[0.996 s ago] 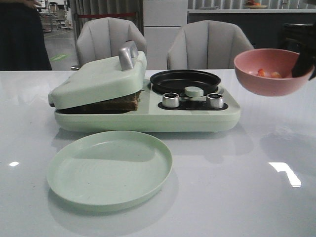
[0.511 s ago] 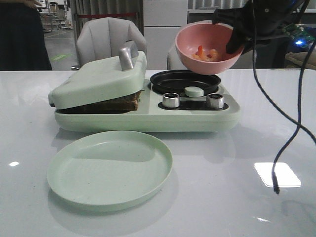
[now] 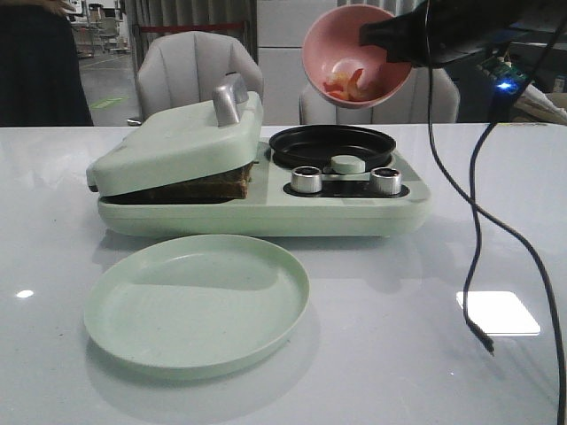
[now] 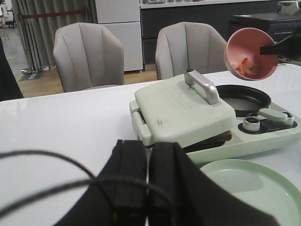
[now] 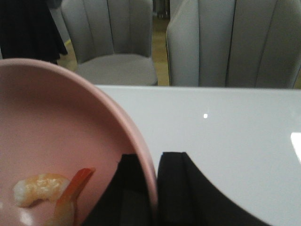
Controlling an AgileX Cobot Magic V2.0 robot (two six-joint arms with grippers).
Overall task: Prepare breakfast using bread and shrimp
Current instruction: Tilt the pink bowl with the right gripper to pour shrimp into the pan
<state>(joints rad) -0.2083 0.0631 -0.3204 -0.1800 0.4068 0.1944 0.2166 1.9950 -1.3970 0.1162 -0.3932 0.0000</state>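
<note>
**Pink bowl tipped above the black pan**

The right claw (image 5: 153,188) is clamped on the rim of a pink bowl (image 3: 354,55), one black finger inside the wall and one outside. The bowl is held in the air, tilted so its mouth faces the front camera, above the round black pan (image 3: 332,145) of a pale green breakfast maker (image 3: 266,211). The shrimp (image 3: 347,83) lie gathered at the low side of the bowl, orange-red and whitish; in the right wrist view one pale curled piece and one with a red tail show against the pink wall. A black cable (image 3: 474,230) hangs from the right arm down toward the counter.

The left claw (image 4: 146,188) is held raised at the near left of the counter, its two black fingers pressed together with nothing between them.

On the left half of the breakfast maker, the hinged lid (image 3: 173,142) with a silver handle (image 3: 228,102) rests slanted on the bread (image 3: 208,187), whose dark crust shows in the gap. Two silver knobs (image 3: 306,180) sit in front of the pan. A pale green plate (image 3: 197,304) lies just in front of the appliance.

The counter (image 3: 425,372) is glossy white and mirrors bright ceiling lights. Behind it stand two grey padded chairs (image 4: 89,54), and further back a white cabinet and grey curtains.
</note>
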